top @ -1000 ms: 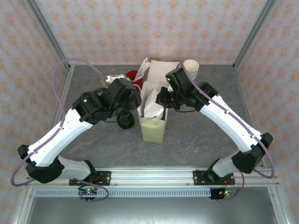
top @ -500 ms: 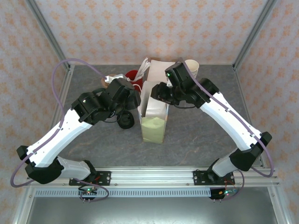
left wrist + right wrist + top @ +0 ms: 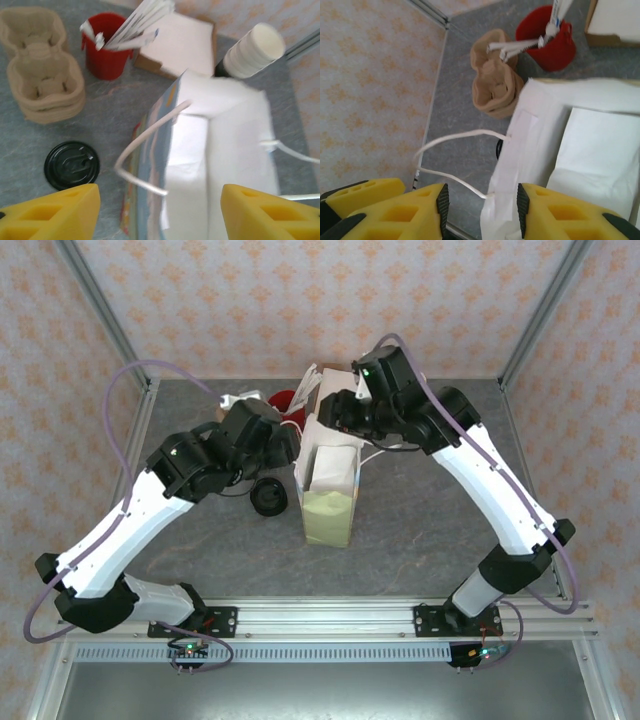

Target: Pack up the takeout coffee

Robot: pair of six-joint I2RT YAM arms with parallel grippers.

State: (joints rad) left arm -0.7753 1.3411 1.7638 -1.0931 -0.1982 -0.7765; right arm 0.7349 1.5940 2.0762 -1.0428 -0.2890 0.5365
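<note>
Grey, stone-patterned table (image 3: 200, 540) carried everything, and two white arms reached in from its near edge toward the middle. A paper bag (image 3: 327, 508), pale green outside and white inside, stood upright at the middle of the table, its mouth open and its white cord handles (image 3: 142, 175) drooping over the sides. The left gripper (image 3: 159, 192) hung above the left side of the bag's mouth, its yellow fingers spread wide with nothing between them. The right gripper (image 3: 481, 200) hung over the far end of the bag's mouth, its fingers a moderate way apart and clamped on nothing; the bag's white edge and one cord handle lay below the gap. Behind the bag, at the table's far edge, sat a shallow brown box (image 3: 175, 45) holding white paper. A stack of moulded pulp drink carriers (image 3: 42, 85) lay toward the far left corner. Between the carriers and the box stood a red cup (image 3: 107, 47) stuffed with white paper-wrapped sticks. A stack of cream-rimmed paper cups (image 3: 252, 50) stood at the box's right side. A round black cup lid lay on the bare table just beside the bag's left side, outside it, nearer the near edge than the red cup, and neither gripper touched it.
</note>
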